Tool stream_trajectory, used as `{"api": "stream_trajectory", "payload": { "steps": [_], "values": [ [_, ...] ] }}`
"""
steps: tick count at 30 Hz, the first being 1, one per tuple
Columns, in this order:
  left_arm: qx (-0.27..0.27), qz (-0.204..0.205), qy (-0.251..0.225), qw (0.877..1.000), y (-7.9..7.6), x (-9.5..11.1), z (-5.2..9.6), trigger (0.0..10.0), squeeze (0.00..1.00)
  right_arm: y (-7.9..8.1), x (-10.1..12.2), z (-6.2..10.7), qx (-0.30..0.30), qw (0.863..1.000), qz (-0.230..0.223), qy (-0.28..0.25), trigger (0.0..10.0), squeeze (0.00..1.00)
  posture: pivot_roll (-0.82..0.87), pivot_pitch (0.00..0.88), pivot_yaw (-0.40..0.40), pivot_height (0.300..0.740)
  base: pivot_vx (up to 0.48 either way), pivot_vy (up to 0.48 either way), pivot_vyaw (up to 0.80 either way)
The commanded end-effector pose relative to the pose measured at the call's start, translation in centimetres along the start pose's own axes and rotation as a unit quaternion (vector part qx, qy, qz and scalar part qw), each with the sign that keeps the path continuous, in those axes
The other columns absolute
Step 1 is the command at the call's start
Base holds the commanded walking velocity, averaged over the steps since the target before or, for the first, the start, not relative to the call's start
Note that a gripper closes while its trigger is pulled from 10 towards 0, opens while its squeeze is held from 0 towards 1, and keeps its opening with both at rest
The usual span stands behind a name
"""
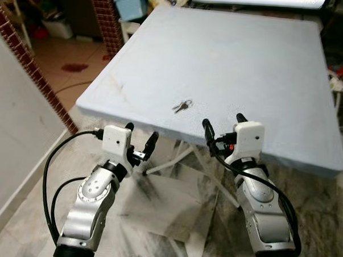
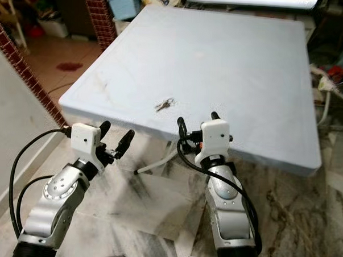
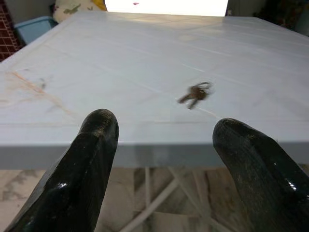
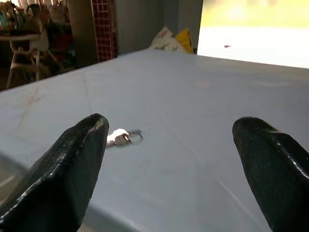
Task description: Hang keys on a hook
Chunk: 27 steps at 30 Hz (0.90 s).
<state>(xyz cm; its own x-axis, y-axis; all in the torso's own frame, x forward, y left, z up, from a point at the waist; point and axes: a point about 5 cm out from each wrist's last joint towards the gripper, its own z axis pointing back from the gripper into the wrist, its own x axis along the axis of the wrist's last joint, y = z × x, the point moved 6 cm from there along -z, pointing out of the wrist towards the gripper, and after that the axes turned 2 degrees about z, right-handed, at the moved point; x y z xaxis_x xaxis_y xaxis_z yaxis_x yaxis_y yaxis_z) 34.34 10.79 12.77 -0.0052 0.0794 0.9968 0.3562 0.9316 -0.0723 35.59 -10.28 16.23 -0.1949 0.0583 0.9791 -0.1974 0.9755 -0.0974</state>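
A small bunch of keys (image 1: 182,106) lies flat on the pale blue table (image 1: 237,57), close to its near edge. My right gripper (image 1: 223,124) hovers open at that edge, slightly right of the keys (image 4: 123,137), nothing between its fingers. My left gripper (image 1: 140,136) is open too, held just above and in front of the table edge, left of the keys (image 3: 195,93).
A red brick pillar (image 1: 26,59) and a white wall stand at the left. White folding table legs (image 1: 170,160) show under the table over a marbled floor. A blue bin (image 1: 130,4) and clutter sit beyond the far left corner.
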Motion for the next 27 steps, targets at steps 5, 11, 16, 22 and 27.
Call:
{"api": "stream_trajectory", "payload": {
  "steps": [5, 11, 16, 22, 27],
  "values": [
    [0.005, -0.005, 0.003, 1.0, 0.6, 0.1, 0.2, 10.0, 0.0, 0.8, 0.2, -0.2, 0.013, 1.0, -0.009, 0.0, 10.0, 0.0, -0.01, 0.168, 0.076, 0.74, 0.382, 0.0, 0.0],
    [0.005, -0.005, 0.005, 1.0, 0.6, -0.1, 0.4, 10.0, 0.0, 2.4, -0.8, -0.6, 0.031, 0.997, -0.059, 0.031, 10.0, 0.0, -0.01, 0.169, 0.082, 0.74, 0.096, 0.0, 0.0],
    [0.007, -0.006, 0.006, 1.0, 0.7, -0.1, 0.6, 10.0, 0.0, 3.4, -0.8, -0.9, 0.046, 0.996, -0.067, 0.032, 10.0, 0.0, 0.0, 0.171, 0.087, 0.74, 0.0, 0.0, 0.0],
    [0.016, -0.001, 0.006, 1.0, 0.8, -0.1, 0.8, 10.0, 0.0, 3.9, -0.5, -1.0, 0.052, 0.996, -0.065, 0.029, 10.0, 0.0, 0.0, 0.175, 0.091, 0.74, 0.0, 0.0, 0.0],
    [0.018, 0.008, 0.013, 1.0, 0.8, -0.3, 0.8, 10.0, 0.0, 3.7, -0.7, -1.0, 0.049, 0.996, -0.065, 0.03, 10.0, 0.0, 0.01, 0.176, 0.092, 0.74, 0.0, 0.114, 0.0]
  ]
}}
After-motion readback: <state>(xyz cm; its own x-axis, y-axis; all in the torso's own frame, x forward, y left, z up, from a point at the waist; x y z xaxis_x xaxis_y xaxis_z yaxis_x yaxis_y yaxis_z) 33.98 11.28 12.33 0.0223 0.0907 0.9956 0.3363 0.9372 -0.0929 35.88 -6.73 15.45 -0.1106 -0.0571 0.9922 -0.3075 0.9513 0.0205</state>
